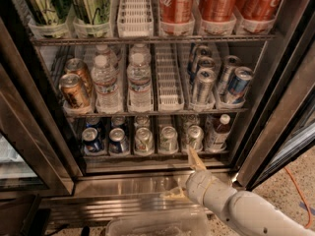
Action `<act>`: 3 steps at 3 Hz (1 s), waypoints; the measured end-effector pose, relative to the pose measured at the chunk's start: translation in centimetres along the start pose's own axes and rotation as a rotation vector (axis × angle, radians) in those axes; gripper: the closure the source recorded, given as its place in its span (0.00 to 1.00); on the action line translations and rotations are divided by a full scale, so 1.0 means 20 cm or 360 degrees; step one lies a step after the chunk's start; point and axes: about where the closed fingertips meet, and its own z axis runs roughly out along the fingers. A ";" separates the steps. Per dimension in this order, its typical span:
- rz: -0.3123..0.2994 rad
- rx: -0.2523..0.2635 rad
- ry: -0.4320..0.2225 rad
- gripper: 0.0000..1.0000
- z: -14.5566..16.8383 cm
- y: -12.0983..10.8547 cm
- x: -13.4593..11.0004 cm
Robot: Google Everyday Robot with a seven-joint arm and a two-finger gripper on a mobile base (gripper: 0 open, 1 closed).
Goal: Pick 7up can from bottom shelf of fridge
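The fridge (275,107) stands open in front of me. Its bottom shelf (152,155) holds small cans in white lanes. Three pale silver-green 7up cans stand side by side: one (143,140) at left, one (168,139) in the middle, one (195,136) at right. My gripper (183,177) is open and empty, just below and in front of the shelf's front edge, under the right 7up can. One tan finger (195,157) points up at the shelf edge; the other (171,195) lies low over the steel base.
Two dark blue cans (92,140) stand left of the 7up cans, and a dark bottle (217,132) stands to their right. Above is a rack of water bottles (139,80) and taller cans. The dark door frame (39,132) flanks the left. A clear bin (157,226) sits below.
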 end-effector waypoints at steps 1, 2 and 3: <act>0.0067 0.0151 -0.0126 0.00 0.08 -0.04 -0.03; 0.0162 0.0294 -0.0224 0.00 0.16 -0.08 -0.08; 0.0251 0.0451 -0.0259 0.00 0.20 -0.13 -0.11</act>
